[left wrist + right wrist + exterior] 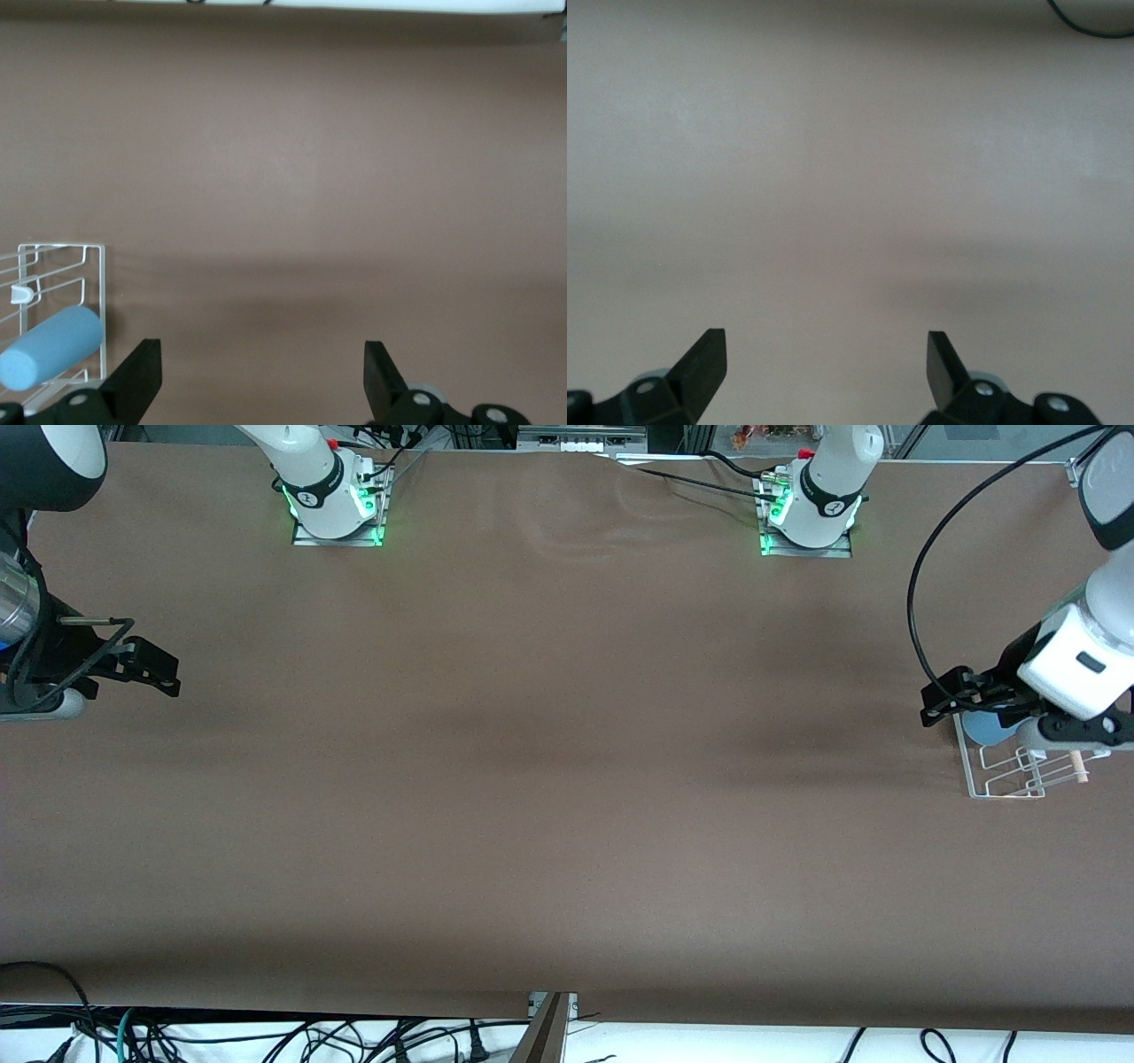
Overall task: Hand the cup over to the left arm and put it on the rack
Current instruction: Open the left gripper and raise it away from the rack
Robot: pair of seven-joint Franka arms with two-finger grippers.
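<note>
The light-blue cup (pixel 982 727) (pixel 49 347) stands upside down in the white wire rack (pixel 1010 784) (pixel 96 266), at the left arm's end of the table. A wooden dowel (pixel 1077 766) crosses the rack. My left gripper (pixel 941 698) (pixel 261 363) hangs open just off the rack's edge, over bare table, with nothing between its fingers. The arm's white wrist block covers part of the rack. At the right arm's end of the table my right gripper (pixel 164 670) (pixel 826 354) waits high over the brown table, open and empty.
The two arm bases (pixel 337 509) (pixel 808 518) stand along the table's edge farthest from the front camera. A black cable (pixel 917 602) loops above the table near the left wrist. Loose cables (pixel 266 1041) lie past the edge nearest the front camera.
</note>
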